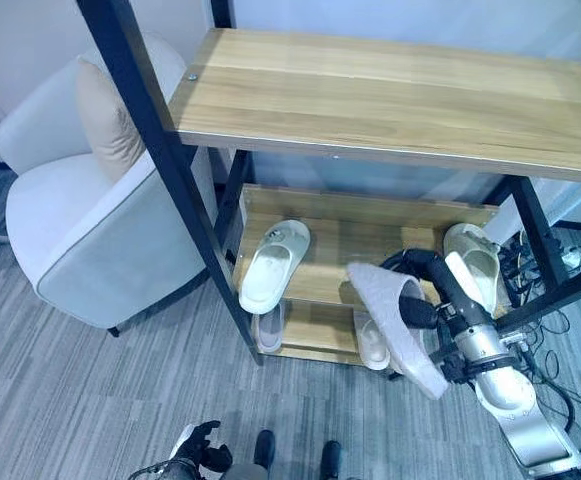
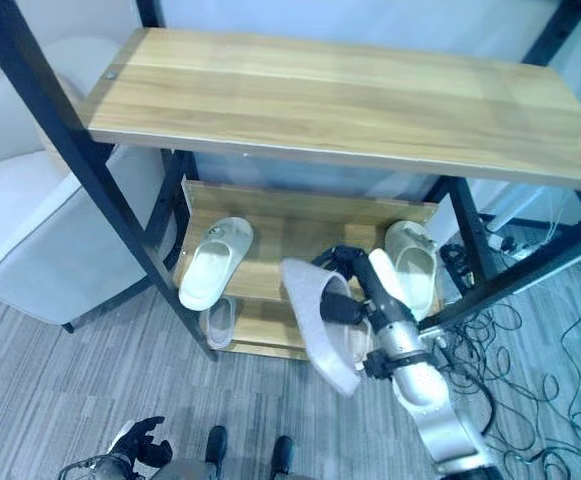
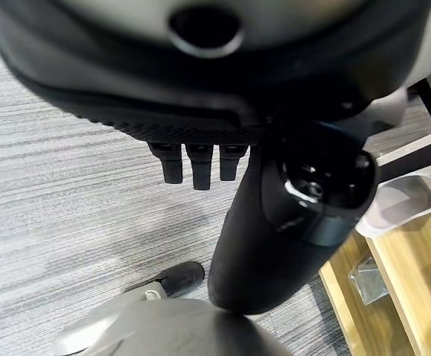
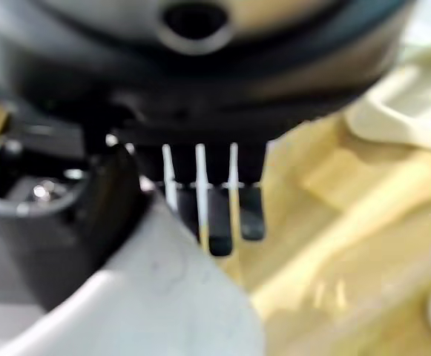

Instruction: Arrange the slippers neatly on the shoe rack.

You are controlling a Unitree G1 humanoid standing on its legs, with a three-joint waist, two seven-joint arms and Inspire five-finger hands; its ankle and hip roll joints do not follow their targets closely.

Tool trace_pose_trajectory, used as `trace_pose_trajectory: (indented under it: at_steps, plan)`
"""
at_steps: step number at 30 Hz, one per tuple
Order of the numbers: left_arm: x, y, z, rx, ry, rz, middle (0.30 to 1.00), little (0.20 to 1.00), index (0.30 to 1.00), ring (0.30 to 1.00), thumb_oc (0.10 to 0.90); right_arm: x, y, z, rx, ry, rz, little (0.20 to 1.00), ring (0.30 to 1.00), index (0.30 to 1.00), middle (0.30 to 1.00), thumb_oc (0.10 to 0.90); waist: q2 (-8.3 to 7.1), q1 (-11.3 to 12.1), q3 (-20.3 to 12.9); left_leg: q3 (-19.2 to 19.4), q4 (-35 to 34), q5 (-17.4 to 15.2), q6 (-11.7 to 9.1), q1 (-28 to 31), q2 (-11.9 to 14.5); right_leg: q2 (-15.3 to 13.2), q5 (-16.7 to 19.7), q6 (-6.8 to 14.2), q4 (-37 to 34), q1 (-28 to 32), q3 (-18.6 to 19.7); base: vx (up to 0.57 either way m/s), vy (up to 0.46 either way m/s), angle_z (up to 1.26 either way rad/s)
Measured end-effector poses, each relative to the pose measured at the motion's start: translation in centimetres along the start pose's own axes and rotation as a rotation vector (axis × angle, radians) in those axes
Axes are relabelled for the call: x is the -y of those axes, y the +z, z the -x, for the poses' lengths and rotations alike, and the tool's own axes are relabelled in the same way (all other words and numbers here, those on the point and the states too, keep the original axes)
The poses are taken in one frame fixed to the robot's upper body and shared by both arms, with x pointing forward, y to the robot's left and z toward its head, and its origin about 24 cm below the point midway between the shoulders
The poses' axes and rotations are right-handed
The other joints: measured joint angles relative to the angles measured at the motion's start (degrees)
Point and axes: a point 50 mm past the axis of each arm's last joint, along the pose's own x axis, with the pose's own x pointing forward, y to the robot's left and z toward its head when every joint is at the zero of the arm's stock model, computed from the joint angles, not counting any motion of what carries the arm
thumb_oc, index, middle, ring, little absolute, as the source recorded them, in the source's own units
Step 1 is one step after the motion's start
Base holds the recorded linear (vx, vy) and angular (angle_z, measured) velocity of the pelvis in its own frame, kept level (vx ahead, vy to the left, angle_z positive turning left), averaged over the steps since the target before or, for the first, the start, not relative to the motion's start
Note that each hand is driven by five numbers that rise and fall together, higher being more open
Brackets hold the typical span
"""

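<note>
The right hand (image 1: 425, 285) is closed on a grey slipper (image 1: 398, 325), the thumb and fingers pinching its upper end in front of the shoe rack (image 1: 370, 215). In the right wrist view the fingers (image 4: 219, 226) are seen curled down against the slipper's pale edge, with the thumb on its other side. The held slipper is tilted, its long axis running from the hand down and out toward the floor, and its flat sole is turned upward (the surface looks soft and matte). It hangs clear of the shelf boards, just before the middle shelf.

On that middle shelf a white slipper (image 1: 273, 265) lies at the left, its long axis pointing toward the shelf's back, and a second white slipper (image 1: 475, 262) lies at the right, partly hidden behind the arm. Two more pale slippers (image 1: 268, 328) are seen on the lower shelf. The rack is made of light wood boards on a black metal frame. A grey armchair (image 1: 90, 215) stands beside it on grey carpet.

The left hand (image 1: 202, 445) hangs beside the robot's leg, its fingers (image 3: 193, 167) loosely curled on nothing.
</note>
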Motion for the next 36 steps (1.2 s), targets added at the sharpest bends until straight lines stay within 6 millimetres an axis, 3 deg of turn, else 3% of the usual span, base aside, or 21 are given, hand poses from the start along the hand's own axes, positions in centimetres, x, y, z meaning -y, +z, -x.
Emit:
trace_pose_trajectory:
  at_steps: [2, 5, 10, 15, 18, 19, 20, 21, 23, 24, 25, 28, 31, 33, 34, 36]
  plan:
    - [0.3, -0.3, 0.1, -0.008, -0.011, 0.002, 0.9, 0.9, 0.9, 0.9, 0.8, -2.5, -1.0, 1.8, -0.068, 0.137, -0.123, 0.3, 0.3, 0.3, 0.3, 0.4, 0.66, -0.7, -0.4, 0.8, 0.0, 0.0, 0.0, 0.2, 0.1, 0.1, 0.1, -0.1, 0.0, -0.2, 0.9, -0.07, -0.03, -0.18]
    - [0.4, -0.3, 0.1, -0.007, -0.016, -0.015, 0.9, 0.9, 0.9, 0.9, 0.8, -4.3, -1.4, 3.0, -0.108, 0.245, -0.19, 0.3, 0.3, 0.3, 0.3, 0.4, 0.92, -1.4, -0.5, 1.3, 0.0, 0.0, 0.0, 0.4, 0.3, 0.3, 0.3, -0.3, 0.0, -0.1, 1.0, -0.03, -0.029, -0.09]
    - [0.4, -0.2, 0.1, -0.001, -0.019, -0.036, 0.9, 0.9, 0.9, 0.9, 0.8, -6.0, -2.2, 3.8, -0.154, 0.354, -0.235, 0.3, 0.3, 0.3, 0.3, 0.4, 0.97, -1.3, -0.6, 1.2, 0.0, 0.1, -0.2, 0.8, 0.6, 0.6, 0.4, -0.4, 0.0, 0.4, 0.9, -0.03, -0.02, 0.0]
    - [0.2, 0.2, 0.0, 0.014, -0.012, -0.044, 0.9, 0.9, 0.9, 0.9, 0.8, -6.8, -3.7, 3.3, -0.19, 0.384, -0.116, 0.3, 0.3, 0.3, 0.3, 0.4, 0.89, -1.1, -0.4, 0.0, 1.2, 0.9, -0.5, -2.3, 0.6, 0.6, 1.0, -0.7, 1.0, -1.6, -0.4, -0.26, -0.024, 0.13]
    - [-0.5, 3.1, -0.7, 0.092, 0.002, -0.084, 0.9, 0.9, 0.9, 0.9, 0.8, -6.6, -3.8, 0.7, -0.15, 0.385, 0.015, 0.3, 0.3, 0.3, 0.3, 0.4, 1.15, -0.3, 2.5, -0.3, 5.9, 0.9, -0.7, -8.9, 0.9, 0.3, 0.6, -0.1, 5.5, -8.3, -0.8, -0.33, -0.027, 0.11]
    - [-1.1, 6.1, -1.2, 0.172, 0.018, -0.091, 0.9, 0.9, 0.9, 0.9, 0.8, -5.5, -3.2, -1.2, -0.103, 0.354, 0.086, 0.3, 0.3, 0.3, 0.3, 0.4, 1.7, 0.1, 6.2, -0.5, 11.1, -0.2, -1.6, -13.6, 0.9, -0.3, -0.3, -0.9, 9.8, -12.3, -1.1, -0.22, -0.021, 0.16]
    - [-1.2, 6.7, -1.3, 0.186, 0.019, -0.094, 0.9, 0.9, 0.9, 0.9, 0.8, -5.2, -3.1, -1.5, -0.096, 0.348, 0.1, 0.3, 0.3, 0.3, 0.3, 0.4, 2.01, 0.1, 7.0, -0.7, 11.7, -0.4, -1.5, -14.2, 1.0, -0.3, -0.4, -1.3, 10.4, -12.7, -1.4, -0.25, -0.021, 0.31]
    - [-1.5, 8.4, -1.4, 0.238, 0.033, -0.095, 0.9, 0.9, 0.9, 0.9, 0.8, -4.2, -2.4, -2.9, -0.056, 0.311, 0.147, 0.3, 0.3, 0.3, 0.3, 0.4, 2.46, 0.5, 9.1, -1.2, 16.3, -0.9, -1.9, -19.3, 0.9, -0.6, -1.9, -1.3, 15.6, -17.5, -2.4, -0.08, -0.003, 0.27]
    - [-2.8, 10.7, -1.3, 0.327, 0.08, -0.065, 0.9, 0.9, 0.9, 0.9, 0.8, -2.4, -0.6, -5.3, 0.033, 0.202, 0.205, 0.3, 0.3, 0.3, 0.3, 0.4, 2.14, 1.6, 12.2, -0.9, 23.3, -3.5, -0.6, -27.8, 1.0, -2.0, -5.9, -3.8, 25.6, -27.4, -2.3, -0.11, 0.013, 0.18]
    - [-3.1, 11.3, -1.3, 0.341, 0.091, -0.05, 0.9, 0.9, 0.9, 0.9, 0.8, -1.7, -0.1, -6.0, 0.054, 0.166, 0.227, 0.3, 0.3, 0.3, 0.3, 0.4, 2.14, 2.2, 13.6, -1.1, 26.3, -4.0, -0.3, -30.7, 1.1, -2.4, -6.9, -3.5, 29.5, -30.3, -2.2, -0.07, 0.006, 0.12]
    - [-3.3, 11.7, -1.1, 0.367, 0.095, -0.064, 0.9, 0.9, 0.9, 0.9, 0.8, -0.8, 0.5, -6.3, 0.08, 0.126, 0.247, 0.3, 0.3, 0.3, 0.3, 0.4, 2.05, 2.3, 13.7, -1.2, 30.5, -5.7, 0.8, -35.0, 0.9, -3.3, -8.9, -4.9, 33.9, -34.6, -2.3, -0.02, 0.003, 0.18]
    - [-3.8, 11.9, -0.9, 0.383, 0.099, -0.068, 0.9, 0.9, 0.9, 0.9, 0.8, 1.4, 1.9, -7.3, 0.137, 0.005, 0.3, 0.3, 0.3, 0.3, 0.3, 0.4, 2.05, 2.0, 13.9, -0.9, 39.7, -7.8, 1.9, -45.5, 0.6, -5.5, -12.5, -5.5, 44.7, -45.1, -2.3, -0.07, 0.017, 0.24]
    - [-3.8, 12.0, -0.5, 0.415, 0.099, -0.043, 0.9, 0.9, 0.9, 0.9, 0.8, 2.8, 2.4, -7.8, 0.157, -0.07, 0.343, 0.3, 0.3, 0.3, 0.3, 0.4, 1.92, 1.9, 12.8, -0.9, 46.7, -10.5, 1.5, -53.0, 0.3, -7.0, -15.1, -4.9, 51.9, -52.4, -1.9, -0.08, 0.019, 0.14]
    - [-4.6, 13.9, 0.8, 0.539, 0.128, -0.025, 0.9, 0.9, 0.9, 0.9, 0.8, 5.8, 4.6, -8.5, 0.251, -0.188, 0.463, 0.3, 0.3, 0.3, 0.3, 0.4, 2.16, 2.3, 12.5, -0.4, 57.0, -12.9, 2.3, -64.6, 0.1, -8.0, -17.7, -6.4, 62.0, -64.1, -0.3, 0.0, 0.0, 0.0]
    - [-4.9, 14.7, 1.0, 0.567, 0.136, -0.017, 0.9, 0.9, 0.9, 0.9, 0.8, 6.6, 5.2, -8.9, 0.267, -0.227, 0.487, 0.3, 0.3, 0.3, 0.3, 0.4, 2.39, 2.7, 12.4, -0.4, 58.7, -12.9, 2.3, -67.6, 0.0, -8.2, -18.1, -5.8, 63.9, -67.2, 0.0, 0.06, 0.021, -0.07]
    - [-5.1, 16.5, 1.8, 0.652, 0.146, -0.005, 0.9, 0.9, 0.9, 0.9, 0.8, 8.4, 6.8, -9.8, 0.307, -0.313, 0.56, 0.3, 0.3, 0.3, 0.3, 0.4, 2.66, 2.6, 12.5, 0.2, 66.5, -14.4, 3.1, -75.5, -0.2, -8.5, -19.7, -6.8, 72.1, -75.3, 2.1, 0.09, 0.001, 0.0]
